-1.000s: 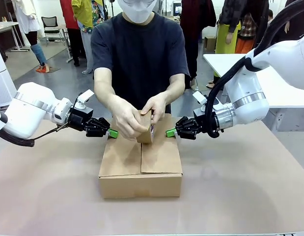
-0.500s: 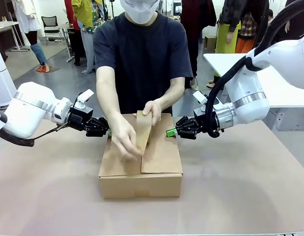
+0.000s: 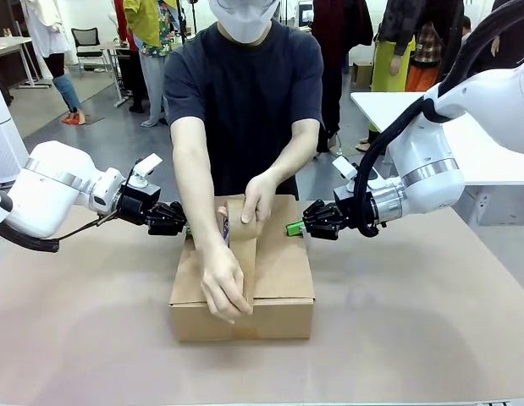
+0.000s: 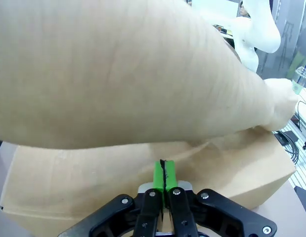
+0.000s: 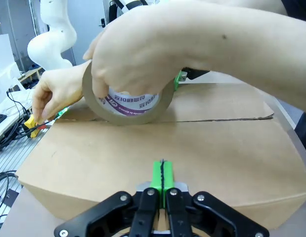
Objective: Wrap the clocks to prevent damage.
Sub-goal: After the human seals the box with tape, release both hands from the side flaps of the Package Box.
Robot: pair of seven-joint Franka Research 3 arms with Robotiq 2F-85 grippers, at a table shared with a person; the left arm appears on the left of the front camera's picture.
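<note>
A closed cardboard box sits mid-table; the clocks are hidden. A person holds a roll of brown tape at the box's far edge with one hand. The other hand presses a strip of tape along the top seam down to the front edge. My left gripper is shut at the box's far left corner, and the person's forearm passes just above its green pads. My right gripper is shut at the box's far right edge, its pads pointing across the box top.
The brown table has free room on both sides of the box and in front of it. A white table stands at the back right. The person stands at the far edge, both arms reaching over the box.
The person's hand has drawn the tape from the far edge along the seam to the box's front edge. The roll stays at the far edge. Neither arm has moved.
</note>
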